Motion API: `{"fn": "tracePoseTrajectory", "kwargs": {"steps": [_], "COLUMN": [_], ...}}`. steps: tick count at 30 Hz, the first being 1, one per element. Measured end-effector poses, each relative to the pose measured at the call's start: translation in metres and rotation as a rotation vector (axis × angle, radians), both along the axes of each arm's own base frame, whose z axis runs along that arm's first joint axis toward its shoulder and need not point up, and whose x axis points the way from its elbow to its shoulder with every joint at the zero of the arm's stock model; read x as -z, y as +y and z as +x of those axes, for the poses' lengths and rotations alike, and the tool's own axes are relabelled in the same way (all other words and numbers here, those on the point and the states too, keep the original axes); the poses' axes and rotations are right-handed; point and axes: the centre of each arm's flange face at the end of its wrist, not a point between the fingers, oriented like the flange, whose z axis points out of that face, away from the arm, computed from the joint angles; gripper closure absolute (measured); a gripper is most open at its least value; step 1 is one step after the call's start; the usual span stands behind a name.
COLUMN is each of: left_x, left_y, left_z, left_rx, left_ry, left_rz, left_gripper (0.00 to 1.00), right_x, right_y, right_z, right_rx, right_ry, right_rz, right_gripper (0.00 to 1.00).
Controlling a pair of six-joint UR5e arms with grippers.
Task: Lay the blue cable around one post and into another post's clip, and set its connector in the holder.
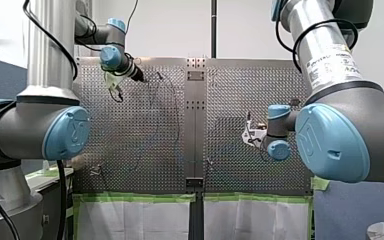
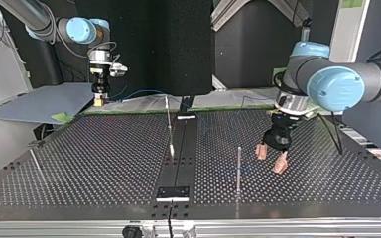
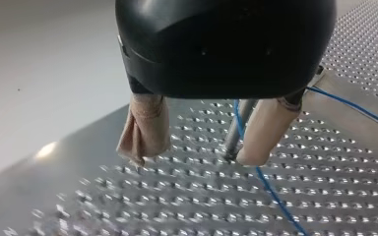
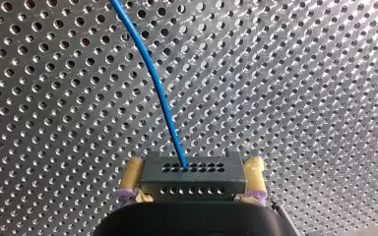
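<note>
Dark plate (image 2: pixel 173 192): lies on the centre strip of the bench (image 2: pixel 104 163), at its nearest edge in the top view.
Near post (image 2: pixel 238 171): a thin metal rod, upright on the bench, just to the top view's left of the left jaws.
Left jaws: released. The two beige pads (image 2: pixel 262 151) are spread apart and grasp nothing, low over the bench at the top view's right.
Between the left pads: in the left wrist view a post (image 3: pixel 235 129) shows in the gap, close beside one pad. The blue cable (image 3: pixel 275 196) runs down alongside it and on across the bench ahead of the jaws. I cannot tell whether the cable touches that pad.
Side post (image 2: pixel 34 161): thin and leaning, near the bench's edge at the top view's left.
Middle post (image 2: pixel 169 124): thin, slightly tilted, beside the centre strip and further back.
Right jaws: clenched on the connector (image 4: pixel 192 174), a dark block with two rows of holes, gripped between yellow pads (image 4: pixel 130 177). They are up off the bench, at the far side at the top view's left.
Cable at the connector: it leaves the block's upper row of holes and curves away over the perforated bench.
</note>
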Motion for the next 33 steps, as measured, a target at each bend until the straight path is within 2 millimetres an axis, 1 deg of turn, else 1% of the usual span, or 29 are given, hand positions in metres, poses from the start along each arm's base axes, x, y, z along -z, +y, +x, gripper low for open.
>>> {"fn": "tracePoseTrajectory", "kwargs": {"steps": [3,10,12,15,21,26,33], "left_x": [-0.015,-0.065,-0.076,-0.088,-0.105,-0.114,-0.12], "left_y": [0.002,0.003,0.003,0.002,-0.005,-0.013,-0.033], "left_z": [-0.006,-0.025,-0.028,-0.031,-0.032,-0.034,-0.034], "left_rx": [-0.018,-0.066,-0.081,-0.1,-0.128,-0.137,-0.135], "left_ry": [-0.017,-0.079,-0.089,-0.093,-0.085,-0.075,-0.046], "left_rz": [0.022,0.083,0.103,0.132,0.192,0.234,0.304], "left_gripper": [0.0,0.0,0.0,0.0,0.0,0.0,0.0], "right_x": [0.0,-0.001,-0.001,-0.001,-0.002,-0.002,-0.001], "right_y": [0.0,-0.001,-0.001,-0.001,-0.002,-0.003,-0.005], "right_z": [0.0,0.0,0.0,-0.001,-0.002,-0.004,-0.006], "right_rx": [-0.001,-0.001,-0.002,-0.001,0.001,0.002,0.006], "right_ry": [-0.004,-0.012,-0.015,-0.019,-0.023,-0.031,-0.034], "right_rz": [0.0,-0.002,-0.004,-0.005,-0.005,-0.003,-0.002], "right_gripper": [0.97,0.97,0.97,0.97,0.97,0.97,0.97]}}
